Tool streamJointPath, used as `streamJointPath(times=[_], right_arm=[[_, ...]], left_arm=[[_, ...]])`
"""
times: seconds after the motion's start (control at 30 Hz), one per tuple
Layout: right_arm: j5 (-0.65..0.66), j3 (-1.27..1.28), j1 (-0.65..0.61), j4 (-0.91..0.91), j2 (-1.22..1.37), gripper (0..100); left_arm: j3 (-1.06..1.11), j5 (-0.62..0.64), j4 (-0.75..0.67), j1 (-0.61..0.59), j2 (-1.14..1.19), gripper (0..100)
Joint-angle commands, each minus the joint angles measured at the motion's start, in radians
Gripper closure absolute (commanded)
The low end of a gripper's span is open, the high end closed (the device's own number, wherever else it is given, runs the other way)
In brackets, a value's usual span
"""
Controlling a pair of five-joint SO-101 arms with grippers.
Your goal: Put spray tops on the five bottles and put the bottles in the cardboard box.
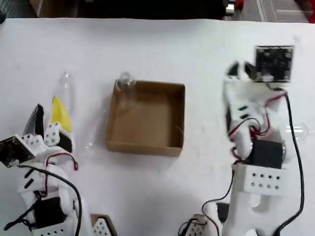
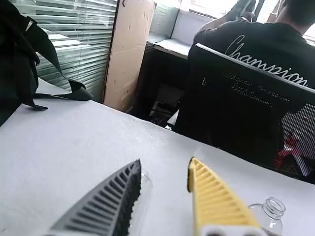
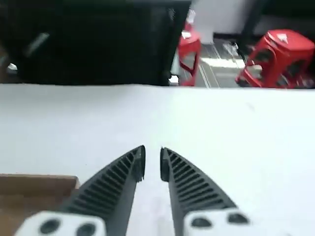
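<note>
Two clear bottles are showing without spray tops. The left bottle [image 1: 65, 87] is lying just beyond the left gripper [image 1: 47, 102], probably lined up for a grasp. The corner bottle [image 1: 125, 83] is sitting at the far rim of the cardboard box [image 1: 142, 146]. The left gripper is gaping wide, holding nothing. The right gripper [image 3: 151, 149] is hovering barely parted, empty.

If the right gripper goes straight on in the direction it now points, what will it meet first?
Probably nothing: ahead of the right gripper lies bare table up to its far edge, as far as the wrist view shows. The box sits off to one side, outside that line.
</note>
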Motion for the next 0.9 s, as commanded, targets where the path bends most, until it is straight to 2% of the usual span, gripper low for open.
streamJointPath(times=[0.0, 0.17, 0.3, 0.43, 0.6, 0.87], right_arm=[[-0.012, 0.106, 0.09, -0.001, -0.024, 97.8], [-0.034, 0.328, 0.085, -0.105, -0.024, 98.2], [-0.176, 0.548, 0.058, -0.343, -0.025, 98.3], [-0.17, 0.678, 0.062, -0.507, -0.068, 98.3], [-0.087, 0.776, 0.058, -0.568, -0.176, 98.3], [-0.08, 0.867, 0.05, -0.567, -0.346, 98.3]], left_arm=[[-0.005, 0.005, -0.031, 0.012, -0.008, 85], [-0.003, -0.032, -0.031, 0.012, -0.008, 85], [-0.002, -0.074, -0.031, 0.056, -0.008, 85], [0.012, -0.109, -0.034, 0.094, -0.008, 85], [0.046, -0.158, -0.078, 0.114, -0.007, 85], [0.052, -0.163, -0.086, 0.114, -0.007, 85]])
